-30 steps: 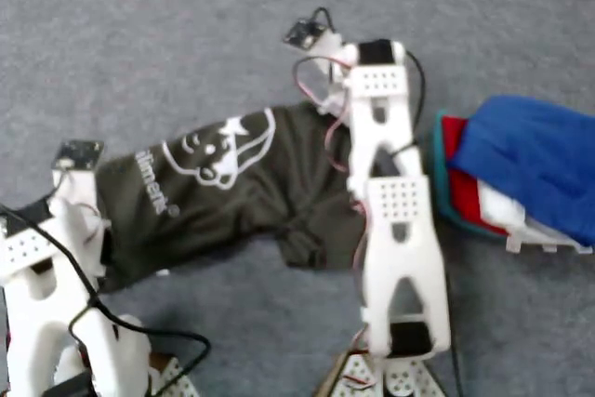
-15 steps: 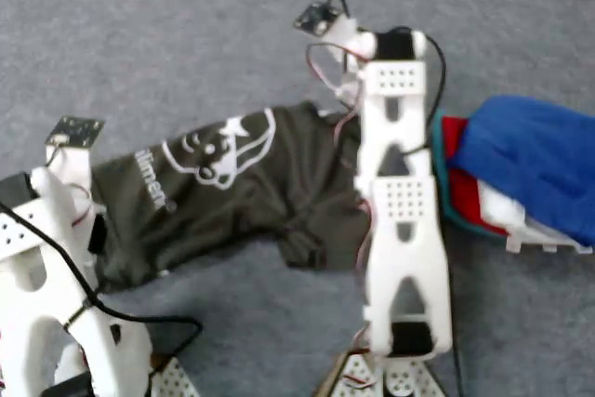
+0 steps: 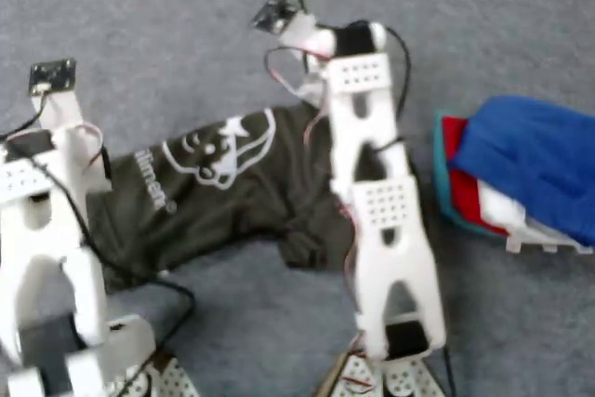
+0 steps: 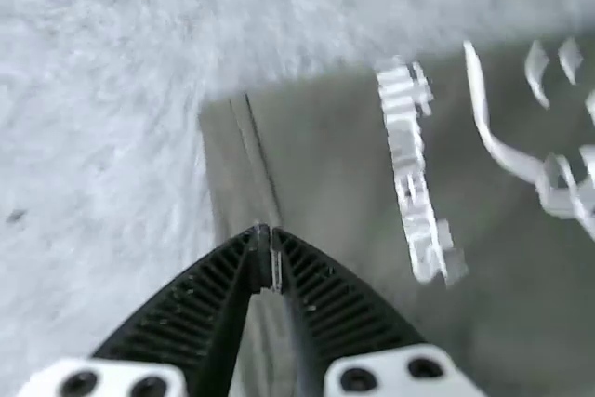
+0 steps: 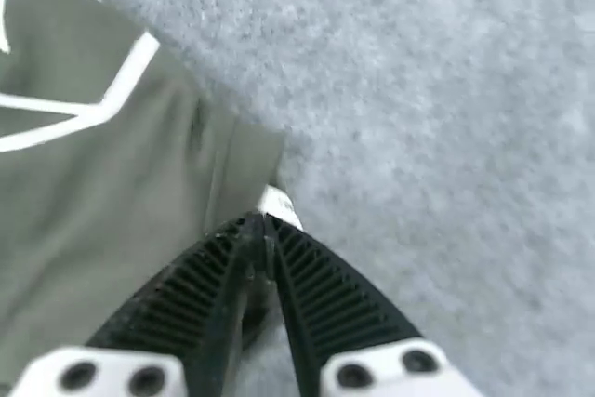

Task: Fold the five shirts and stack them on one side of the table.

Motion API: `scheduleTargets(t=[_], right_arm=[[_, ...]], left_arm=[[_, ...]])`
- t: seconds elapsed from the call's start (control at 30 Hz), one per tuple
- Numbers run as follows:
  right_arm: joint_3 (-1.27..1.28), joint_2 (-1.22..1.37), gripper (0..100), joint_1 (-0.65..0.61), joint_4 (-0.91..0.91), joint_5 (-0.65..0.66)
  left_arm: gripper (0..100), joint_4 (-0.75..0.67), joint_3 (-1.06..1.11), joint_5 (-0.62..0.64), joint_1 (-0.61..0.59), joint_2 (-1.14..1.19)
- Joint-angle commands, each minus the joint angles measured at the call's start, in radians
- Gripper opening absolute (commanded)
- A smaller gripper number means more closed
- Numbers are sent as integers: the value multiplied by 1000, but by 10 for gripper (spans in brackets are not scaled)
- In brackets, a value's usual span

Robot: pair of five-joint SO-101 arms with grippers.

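A dark shirt (image 3: 232, 192) lies folded in half lengthwise and wrinkled on the grey table (image 3: 139, 44) between the two arms, its white print (image 3: 218, 151) facing up. The left gripper (image 4: 263, 262) hangs over the shirt's left end. Its fingers are pressed together, tips right above the stitched hem; whether any cloth is caught between them cannot be told. The right gripper (image 5: 265, 230), fingers likewise pressed together, sits at the shirt's far right corner, with a small white tag (image 5: 279, 204) just at its tips. Off to the right, apart from the dark shirt, is a stack of folded shirts (image 3: 469, 197) with a blue shirt (image 3: 530, 160) on top.
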Motion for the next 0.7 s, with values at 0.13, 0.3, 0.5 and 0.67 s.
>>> scheduleTargets(t=[0.13,0.3,0.5,0.67], right_arm=[[27,91,5,105,-138,29],[27,124,5,171,-213,81],[8,120,5,183,-219,83],[-157,56,5,177,-43,83]], left_arm=[[19,-129,-196,29,-21,374],[19,-129,-301,29,-89,496],[19,-126,-358,29,-100,545],[19,63,-485,31,-80,501]])
